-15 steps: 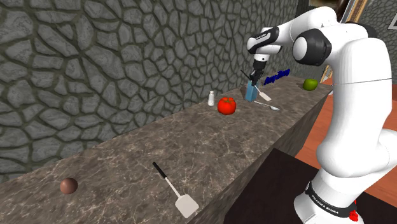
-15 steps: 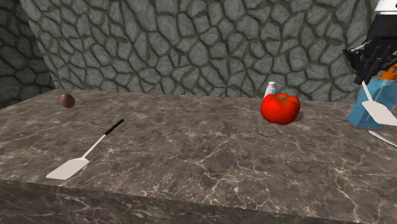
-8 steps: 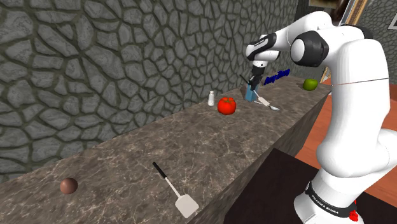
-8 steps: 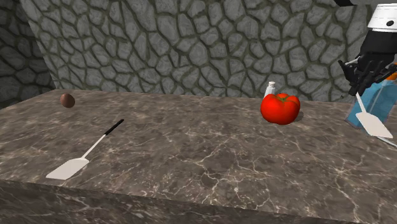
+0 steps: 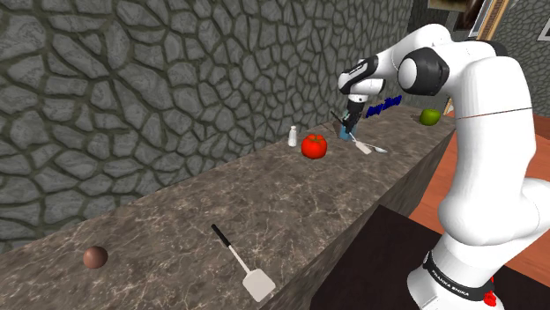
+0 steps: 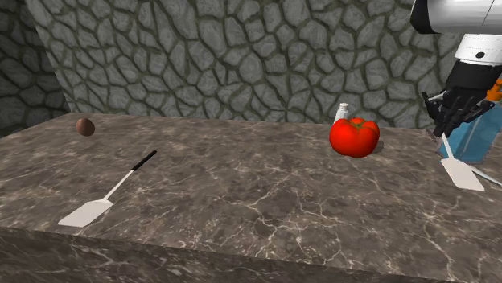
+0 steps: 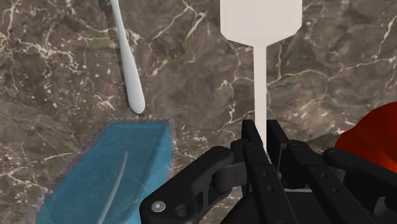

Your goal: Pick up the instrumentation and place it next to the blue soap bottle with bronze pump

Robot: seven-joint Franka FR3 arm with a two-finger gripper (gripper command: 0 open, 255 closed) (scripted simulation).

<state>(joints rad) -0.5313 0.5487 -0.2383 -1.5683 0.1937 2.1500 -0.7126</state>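
My gripper point(image 5: 351, 121) is shut on the dark handle of a white spatula point(image 5: 362, 147), the blade hanging down close to the marble counter point(image 5: 291, 207). In the second exterior view the gripper point(image 6: 448, 122) holds the spatula point(image 6: 462, 173) tilted, just left of the blue soap bottle point(image 6: 485, 133). From the wrist, the spatula point(image 7: 259, 25) runs straight out from the gripper point(image 7: 260, 136), with the blue soap bottle point(image 7: 121, 164) close beside it. Whether the blade touches the counter I cannot tell.
A red tomato point(image 6: 354, 137) and a small white shaker point(image 6: 342, 112) stand left of the gripper. A spoon point(image 7: 127, 60) lies in front of the bottle. A second spatula point(image 5: 242, 264), a brown ball point(image 5: 95, 256) and a green apple point(image 5: 429, 115) sit further off along the counter.
The gripper has come down with the spatula and shifted a little toward the tomato side of the bottle; the blade now sits lower, near the counter.
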